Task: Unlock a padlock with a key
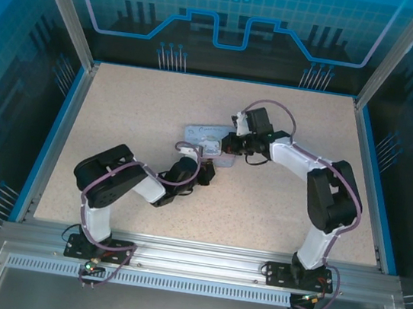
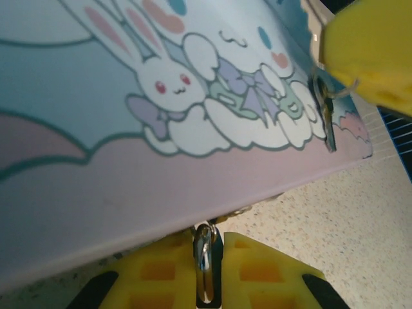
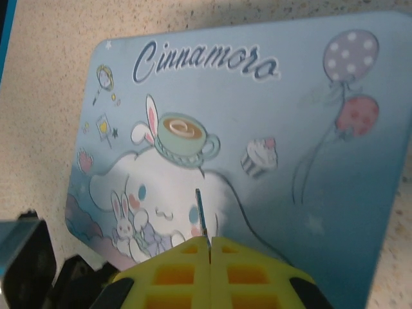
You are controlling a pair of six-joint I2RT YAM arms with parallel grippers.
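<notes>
Yellow fingers of my left claw (image 2: 207, 239) pinch the padlock (image 2: 205, 264) at the near edge of the tin (image 2: 96, 174). My right claw (image 3: 209, 241) is clamped on the key (image 3: 200, 209), which hangs over the lid at 1 o'clock from the padlock, apart from it. Both grips look done, I judge; 3 steps remain: aligning, inserting, turning.
</notes>
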